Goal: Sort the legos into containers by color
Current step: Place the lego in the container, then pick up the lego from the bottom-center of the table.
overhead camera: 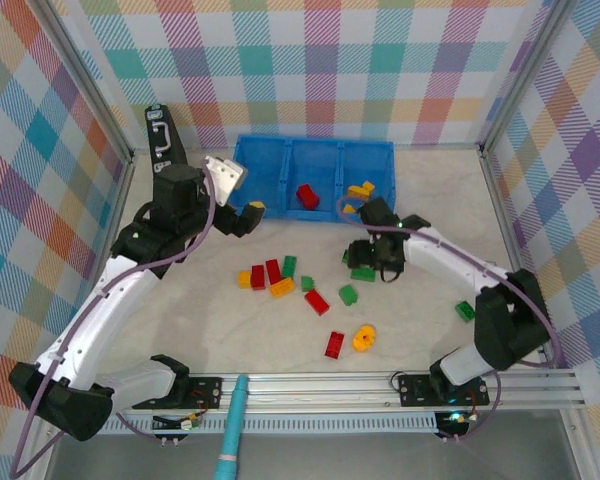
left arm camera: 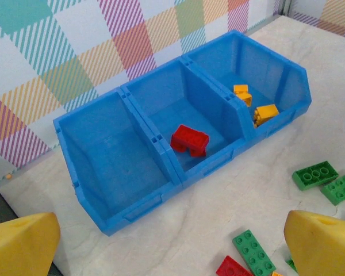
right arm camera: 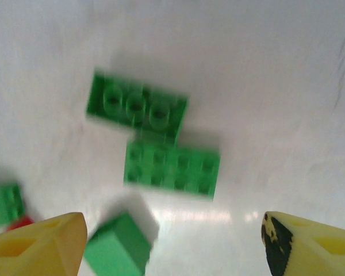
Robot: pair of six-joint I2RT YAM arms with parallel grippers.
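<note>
Two greens lie touching beneath the right hand [right arm camera: 172, 241], a holed green brick [right arm camera: 137, 107] and a studded green brick [right arm camera: 172, 168]; its fingers [right arm camera: 40, 244] stand apart, empty, and the left hand [left arm camera: 171, 244] gapes empty by the blue tray [left arm camera: 112, 172]. Picking yellows, I'd judge: on to the front one, clench it, then the right compartment
</note>
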